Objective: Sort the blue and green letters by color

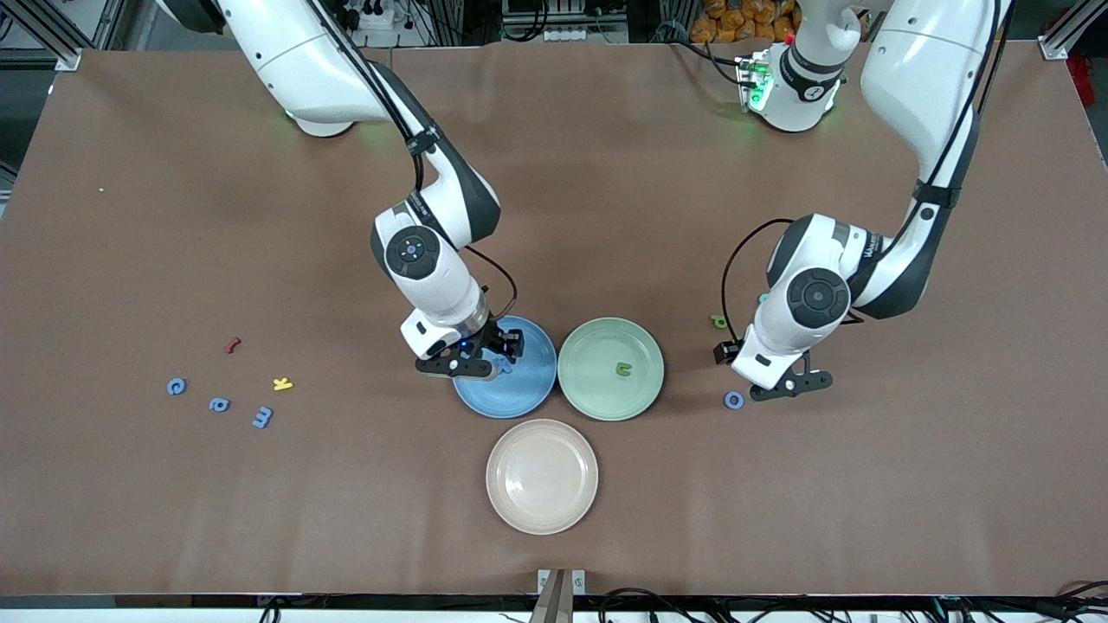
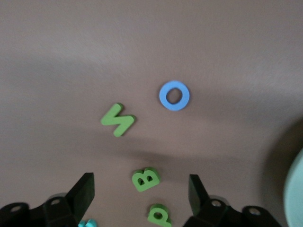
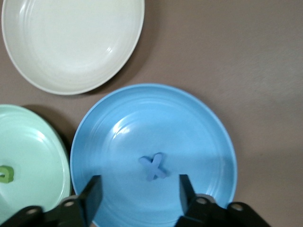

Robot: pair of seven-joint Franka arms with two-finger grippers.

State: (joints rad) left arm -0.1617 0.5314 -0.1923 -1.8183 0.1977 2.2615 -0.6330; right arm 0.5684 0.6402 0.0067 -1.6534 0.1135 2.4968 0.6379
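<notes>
Blue X (image 3: 153, 166) on blue plate (image 3: 199, 127); green plate (image 1: 645, 389).

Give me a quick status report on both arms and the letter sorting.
Right pincer open over blue plate, blue X on it. Left pincer open above green B. One green letter on green plate. Nothing blocking.

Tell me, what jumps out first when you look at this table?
Three plates sit together mid-table: a blue plate, a green plate beside it, and a cream plate nearest the front camera. The right claw hangs open over the blue plate, where a blue X lies. The left claw hangs open over green letters and a blue O at the left arm's end.
</notes>
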